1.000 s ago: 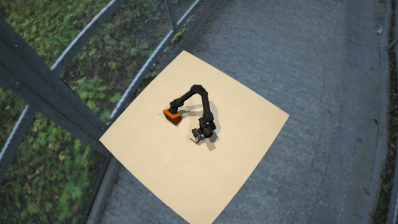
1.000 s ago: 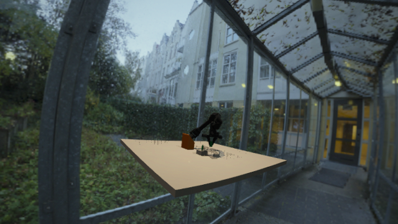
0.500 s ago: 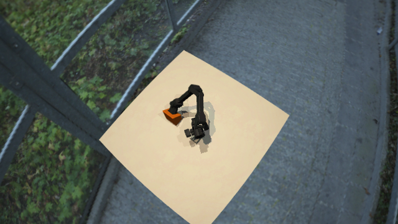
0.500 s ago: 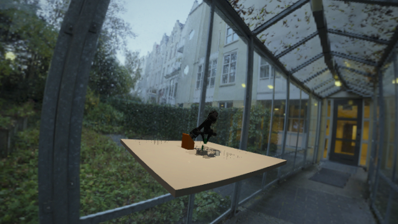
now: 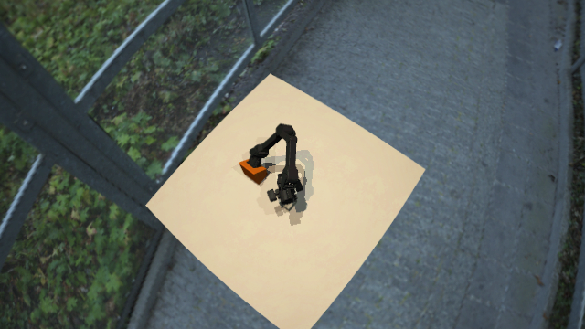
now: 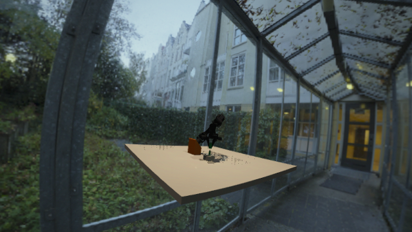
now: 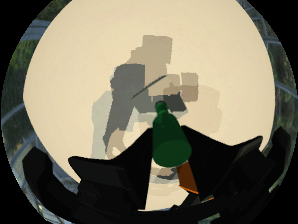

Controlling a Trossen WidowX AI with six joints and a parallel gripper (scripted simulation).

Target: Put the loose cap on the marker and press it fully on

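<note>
Broadly, the tan table [image 5: 320, 256] fills the middle of the top view, a square slab set over paving and a railing. On it the black arm [image 5: 288, 151] rises from an orange base block [image 5: 254, 171] and folds over so that its gripper [image 5: 284, 197] points down at the surface, throwing blocky grey shadows around itself.

The exterior view shows what the top view cannot: height. From the side the gripper [image 6: 210, 142] hangs well above the table top [image 6: 193, 180], and a thin green piece, the cap [image 6: 210, 150], pokes down below it. Under it sits a small greyish block in shadow, the holder block [image 6: 209, 157]; whether the cap touches anything there is too small to tell.

The wrist view gives the only close look. Here the dark green cap [image 7: 168, 141] sits between the two black fingers, clamped there, with its narrower end pointing away toward the table. A slim orange shape shows just beside the cap, lower right; what it is I cannot tell. The marker itself I cannot pick out in any of the views, the gripper and shadows covering that spot.
</note>
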